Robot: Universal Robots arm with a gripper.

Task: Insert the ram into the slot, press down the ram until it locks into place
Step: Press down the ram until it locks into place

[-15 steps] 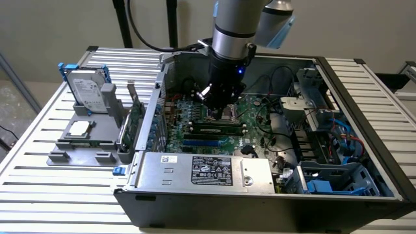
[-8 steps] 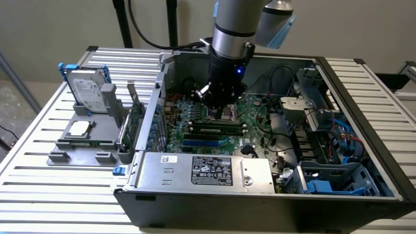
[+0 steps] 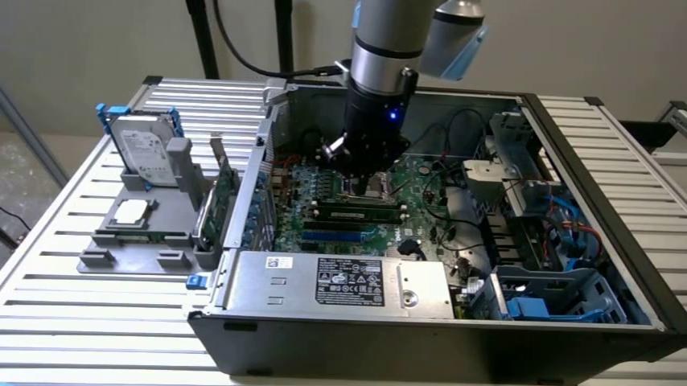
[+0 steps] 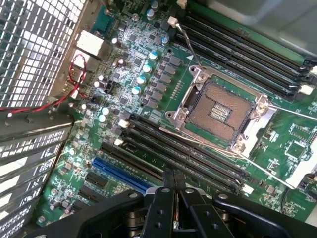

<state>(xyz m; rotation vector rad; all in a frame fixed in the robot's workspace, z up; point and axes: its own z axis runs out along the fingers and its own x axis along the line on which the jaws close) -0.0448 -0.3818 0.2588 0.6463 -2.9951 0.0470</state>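
Inside the case, the shut claw [image 4: 173,186] hides its own tips' contact.

White sticker with black print on the power supply [image 3: 343,283], words too small to read, pale label on the hard drive [image 3: 145,149], also unreadable

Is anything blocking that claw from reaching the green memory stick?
Nothing visible does. The ram lies along the memory slots, bare on top. The shut gripper hangs close by it, with no cable or card between them.
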